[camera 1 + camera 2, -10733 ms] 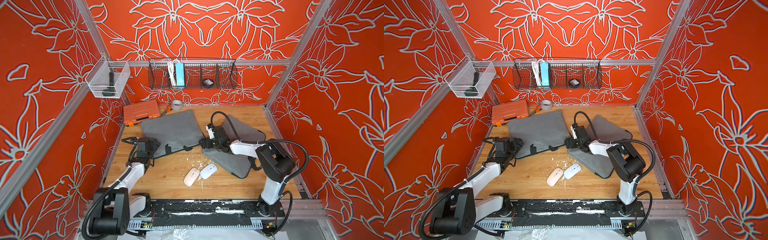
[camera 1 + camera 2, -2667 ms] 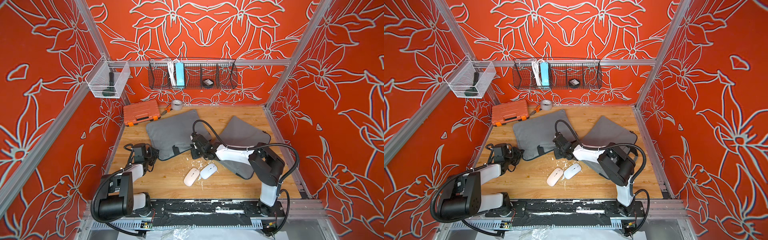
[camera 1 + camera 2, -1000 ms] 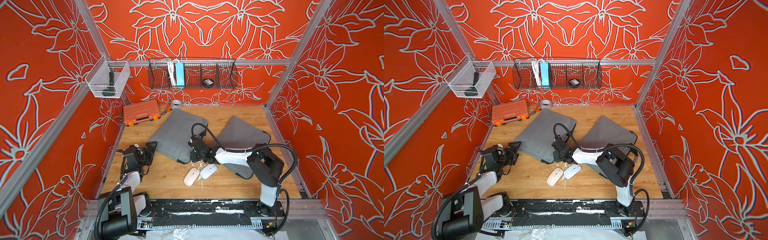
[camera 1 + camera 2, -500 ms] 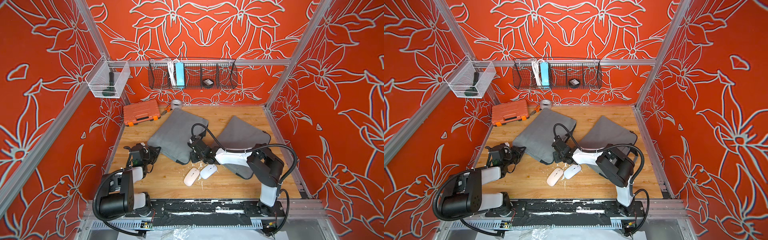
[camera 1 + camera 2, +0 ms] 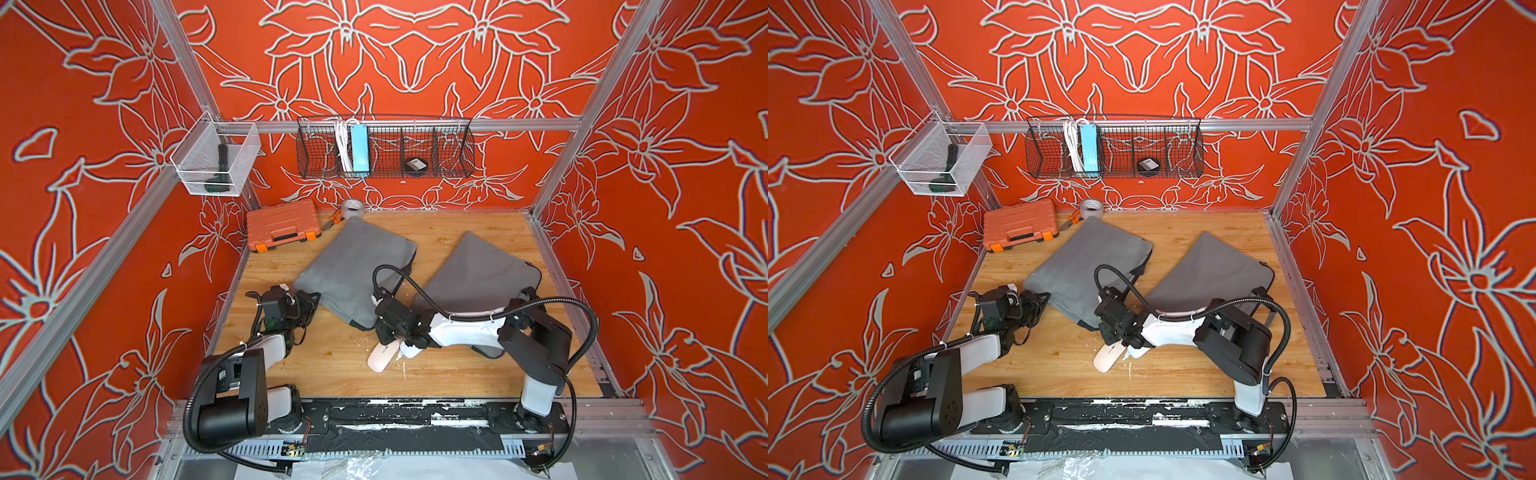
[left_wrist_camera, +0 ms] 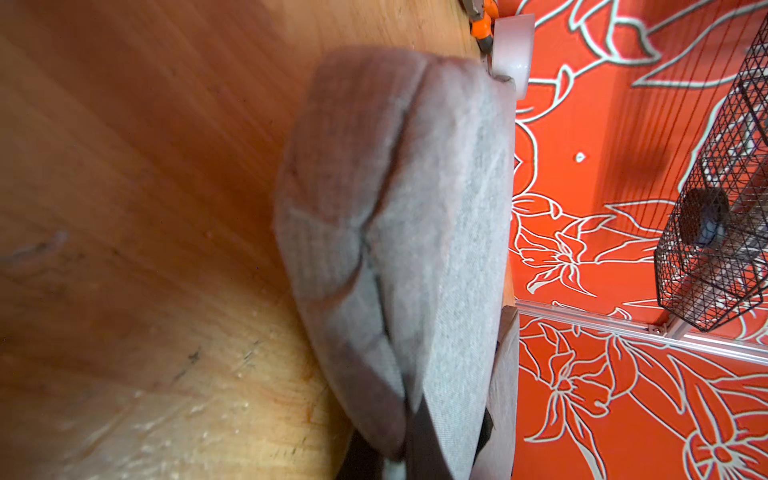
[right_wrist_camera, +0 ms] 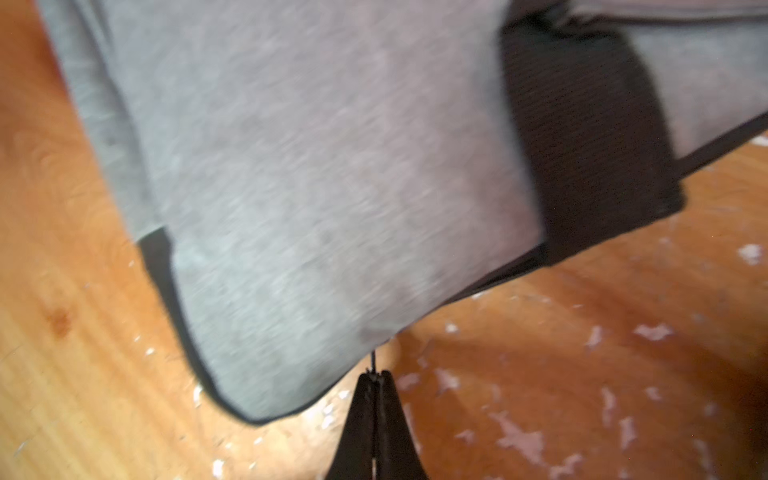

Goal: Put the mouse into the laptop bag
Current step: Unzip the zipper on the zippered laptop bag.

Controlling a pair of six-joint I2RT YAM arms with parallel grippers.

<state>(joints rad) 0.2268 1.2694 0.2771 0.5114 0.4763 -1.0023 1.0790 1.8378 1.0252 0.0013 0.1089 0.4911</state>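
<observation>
Since 1 second ago the left gripper's fingers have been closed. Compared with 10 seconds ago, the bag is seen turned and drawn nearer the arms.

The left fingers are now pressed together at the bag's nearest left corner. In the left wrist view grey cloth is seen close in front of them, but whether any cloth is pinched cannot be told. The right gripper [image 7: 376, 386] is closed as well, and a thin dark strand [image 7: 374, 360] coming from the bag's edge is clamped at its tips. The right wrist view is blurred.

The bag is laid flat on the table [image 5: 332, 382] between the 2 grippers and stretches away from both. A tape roll [image 6: 511, 45] is seen just beside its far corner.

The mouse [image 5: 379, 359] is left outside the bag, on the table. It is just beside the right gripper, on the side away from the bag. A 2nd mouse [image 5: 411, 352] is seen right beside it, partly hidden under the right wrist. A 2nd bag [image 5: 478, 270] is partly covered by the right forearm. An orange case [image 5: 282, 224] is set well beyond the left gripper.
</observation>
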